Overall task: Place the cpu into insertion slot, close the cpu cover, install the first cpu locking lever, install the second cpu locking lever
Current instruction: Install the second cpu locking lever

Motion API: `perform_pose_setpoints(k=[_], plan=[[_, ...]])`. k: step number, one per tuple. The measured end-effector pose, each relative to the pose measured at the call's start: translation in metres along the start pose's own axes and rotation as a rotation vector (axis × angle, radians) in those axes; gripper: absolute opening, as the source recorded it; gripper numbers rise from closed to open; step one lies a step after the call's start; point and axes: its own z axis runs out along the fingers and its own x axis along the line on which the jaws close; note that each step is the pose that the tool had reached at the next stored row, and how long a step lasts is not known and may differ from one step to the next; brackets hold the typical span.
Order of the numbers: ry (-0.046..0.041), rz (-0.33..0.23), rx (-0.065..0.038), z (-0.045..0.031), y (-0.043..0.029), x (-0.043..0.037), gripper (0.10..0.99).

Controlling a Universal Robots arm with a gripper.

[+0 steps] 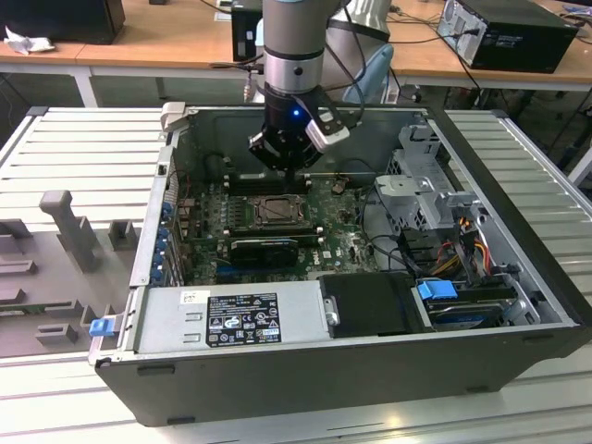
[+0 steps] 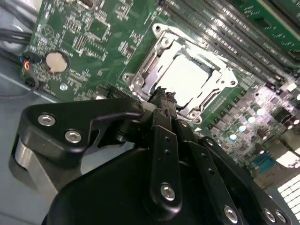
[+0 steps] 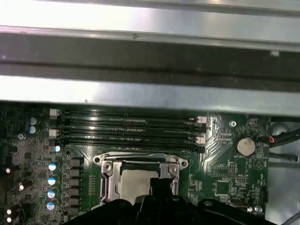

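claw (image 2: 161,96) fingers look pressed together right over the cpu cover (image 2: 154,61), which is down around the cpu (image 2: 190,77) already sitting flat in the insertion slot (image 1: 276,211), probably lined up for a lever

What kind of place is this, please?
Probably a robotics lab or test workshop: an opened computer case on a metal table, an arm's gripper over its board, wooden desks behind.

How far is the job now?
Done: the cpu lies in the slot, and the cover looks closed over it. In hand: the hand sits at the cover's edge, holding nothing. Left: I cannot tell whether either lever is locked.
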Motion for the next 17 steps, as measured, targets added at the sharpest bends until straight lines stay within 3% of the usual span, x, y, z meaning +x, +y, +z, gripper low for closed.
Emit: perform_pose_setpoints(k=[1,6,8,9,10,11,12,17], plan=[[0.0001,0.0,0.001,0.0004,-0.0076,0.0003,0.106],[0.0,0.0,0.001,0.002,-0.0278,0.0012,0.106],[-0.0002,0.0,-0.003,0.0021,-0.0395,0.0017,0.106],[-0.0005,0.001,-0.014,0.0021,-0.0435,0.0019,0.106],[-0.0006,0.002,-0.042,0.0022,-0.047,0.002,0.106],[-0.002,0.003,-0.081,0.0024,-0.0504,0.0022,0.106],[-0.0024,0.003,-0.091,0.0027,-0.0532,0.0024,0.106],[-0.0019,-0.016,-0.1,0.0051,-0.0696,0.0106,0.106]])
